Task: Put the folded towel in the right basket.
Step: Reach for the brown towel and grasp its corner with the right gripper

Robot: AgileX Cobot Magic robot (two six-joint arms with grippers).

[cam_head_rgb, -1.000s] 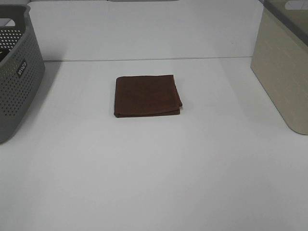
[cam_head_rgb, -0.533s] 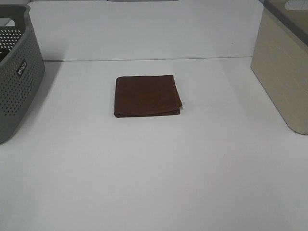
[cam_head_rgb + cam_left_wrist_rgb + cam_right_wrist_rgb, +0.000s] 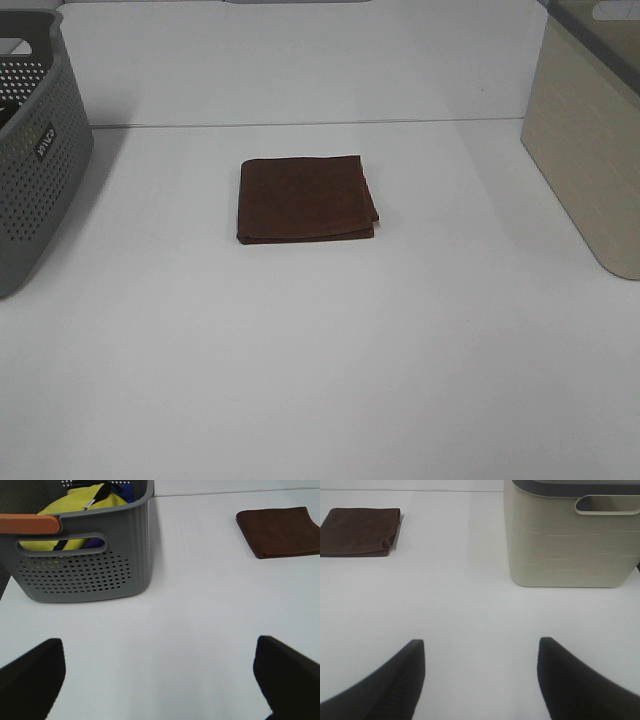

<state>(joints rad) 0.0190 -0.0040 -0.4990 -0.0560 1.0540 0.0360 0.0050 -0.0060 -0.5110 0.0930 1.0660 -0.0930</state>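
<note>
Exterior high view: the brown folded towel lies flat on the white surface, between the grey perforated basket on the left and the beige right basket, well apart from both. Left wrist view: the left jaws are spread wide and grip nothing; the grey basket holds yellow fabric. Right wrist view: the right jaws are likewise wide apart and empty, near the right basket.
</note>
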